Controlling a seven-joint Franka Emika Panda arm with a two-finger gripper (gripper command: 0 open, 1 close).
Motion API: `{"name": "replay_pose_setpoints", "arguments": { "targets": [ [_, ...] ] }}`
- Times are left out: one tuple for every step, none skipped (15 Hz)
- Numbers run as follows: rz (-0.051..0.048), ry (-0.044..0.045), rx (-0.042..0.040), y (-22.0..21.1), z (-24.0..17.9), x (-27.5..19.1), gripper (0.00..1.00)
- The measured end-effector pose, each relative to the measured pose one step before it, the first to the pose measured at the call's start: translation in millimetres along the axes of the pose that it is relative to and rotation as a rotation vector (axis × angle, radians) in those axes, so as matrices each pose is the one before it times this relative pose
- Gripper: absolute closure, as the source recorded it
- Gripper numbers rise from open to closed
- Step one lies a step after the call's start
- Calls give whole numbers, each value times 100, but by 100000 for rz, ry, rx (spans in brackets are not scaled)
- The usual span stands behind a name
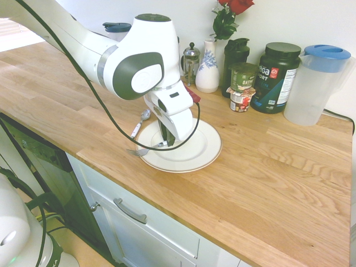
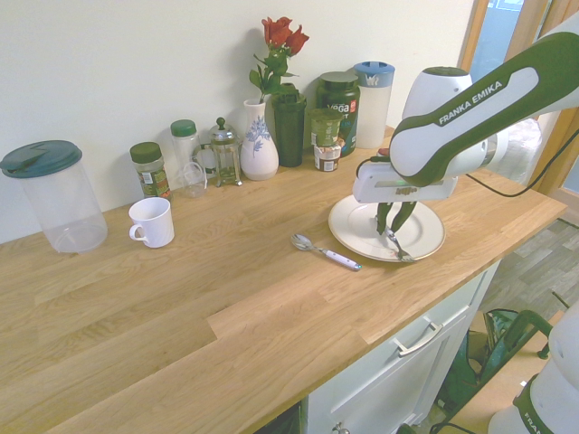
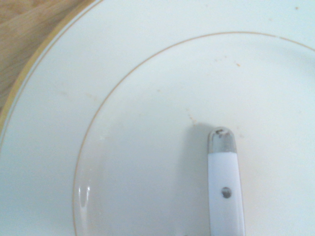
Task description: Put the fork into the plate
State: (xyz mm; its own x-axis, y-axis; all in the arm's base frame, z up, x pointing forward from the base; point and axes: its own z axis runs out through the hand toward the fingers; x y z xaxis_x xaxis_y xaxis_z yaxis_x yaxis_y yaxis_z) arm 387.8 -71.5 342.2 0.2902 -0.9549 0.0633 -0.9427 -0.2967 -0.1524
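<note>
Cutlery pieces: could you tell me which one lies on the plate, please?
The fork, resting across the plate's rim under the hand; the spoon lies on the bare counter beside the plate.

Silver fork lying across the edge of a white plate on a wooden counter.

The round plate with its thin gold rim line sits centre frame in the first exterior view. The fork's tines overhang the plate's lower-left rim; its white-looking handle end rests on the plate.

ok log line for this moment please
end effector over plate at fork | fork tines past plate rim | grip unclear | spoon on counter
</note>
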Motion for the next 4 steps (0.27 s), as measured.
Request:
{"name": "replay_pose_setpoints", "arguments": {
  "targets": [
    [-215, 287, 470, -120, -148, -28, 0],
    [-187, 503, 911, -209, -371, 28, 0],
    [-60, 728, 1410, -243, -621, 97, 0],
    [-21, 916, 1793, -220, -806, 104, 0]
  ]
}}
